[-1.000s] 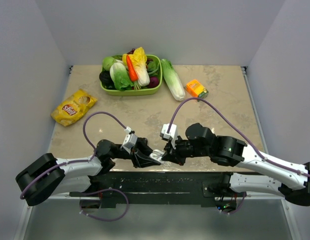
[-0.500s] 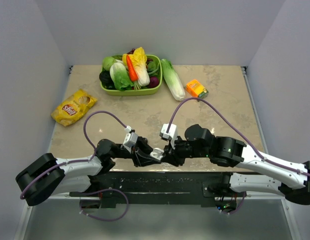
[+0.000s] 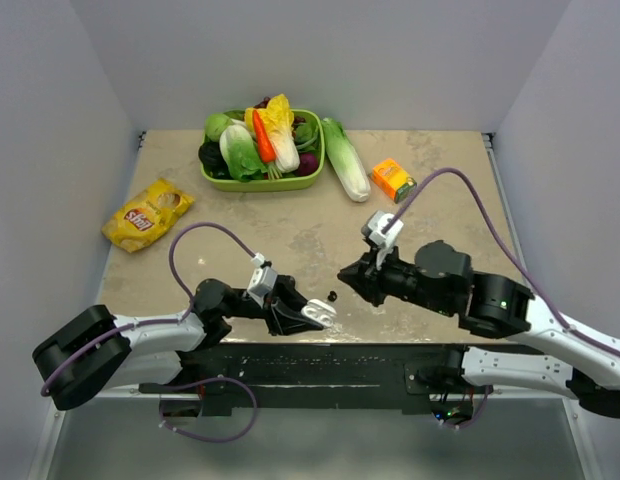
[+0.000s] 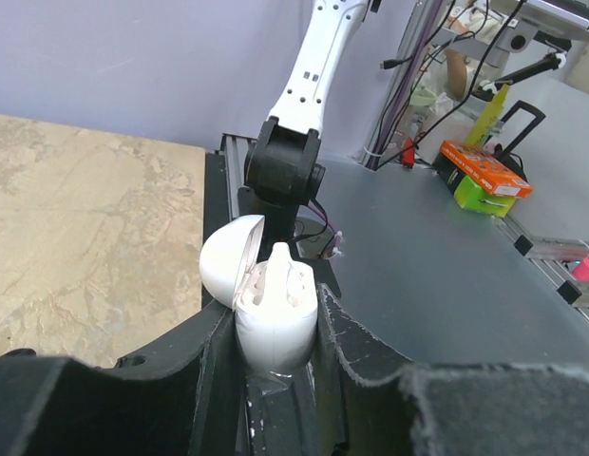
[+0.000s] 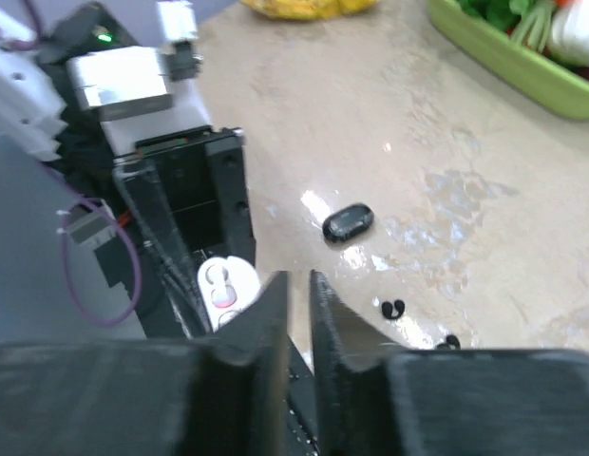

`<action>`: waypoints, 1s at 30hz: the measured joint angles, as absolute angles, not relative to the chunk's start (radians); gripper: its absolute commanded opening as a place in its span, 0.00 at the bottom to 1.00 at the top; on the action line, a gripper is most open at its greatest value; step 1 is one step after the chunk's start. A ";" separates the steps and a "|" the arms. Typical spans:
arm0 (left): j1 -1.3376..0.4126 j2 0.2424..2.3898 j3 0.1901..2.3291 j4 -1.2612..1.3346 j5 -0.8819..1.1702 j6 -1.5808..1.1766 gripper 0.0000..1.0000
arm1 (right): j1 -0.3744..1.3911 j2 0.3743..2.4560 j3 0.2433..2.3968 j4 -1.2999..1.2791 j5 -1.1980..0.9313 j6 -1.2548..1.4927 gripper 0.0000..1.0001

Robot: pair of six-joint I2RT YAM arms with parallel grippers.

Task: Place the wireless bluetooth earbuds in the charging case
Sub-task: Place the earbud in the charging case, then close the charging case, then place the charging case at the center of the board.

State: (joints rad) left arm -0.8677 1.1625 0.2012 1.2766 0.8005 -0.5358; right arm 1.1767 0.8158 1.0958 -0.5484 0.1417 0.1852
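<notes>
Far left on the counter (image 3: 440, 200) lies a chip bag (image 3: 147, 213), well away from the work. Near the front edge the left claw (image 3: 302, 317) is clenched on the white case (image 4: 274, 332), pinching its lower body with the lid (image 4: 228, 258) hinged open to one side. White shapes fill its wells, probably the white buds (image 4: 275, 277) already seated, though the wrist view does not settle it.

At the back, a green basket (image 3: 252, 184) is heaped with greens, a carrot and other vegetables.

Just behind the left claw a glossy black oval thing, about the size of the case, lies loose on the counter. Two smaller dark specks lie nearer the right arm, too small to identify.

The right claw (image 5: 296, 285) hangs near those specks, fingers a little apart with nothing between them. The step looks like fetching one of the specks. To do it well, part the fingers somewhat more, come straight down over it and pinch across its narrow width. It is slick and tiny, so a skewed squeeze could flick it away. The left arm should hold the case steady, mouth up.

Further right lie a cabbage (image 3: 345, 170) and an orange box (image 3: 394, 177).
</notes>
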 measured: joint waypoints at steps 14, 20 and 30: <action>-0.879 1.158 0.201 1.277 0.783 -0.509 0.00 | 1.175 1.012 1.061 -0.557 0.098 0.228 0.11; -0.880 1.153 0.201 1.277 0.764 -0.487 0.00 | 1.175 1.015 1.061 -0.562 -0.006 0.222 0.11; -0.885 1.153 0.201 1.277 0.698 -0.467 0.00 | 1.177 0.931 1.030 -0.570 0.153 0.278 0.33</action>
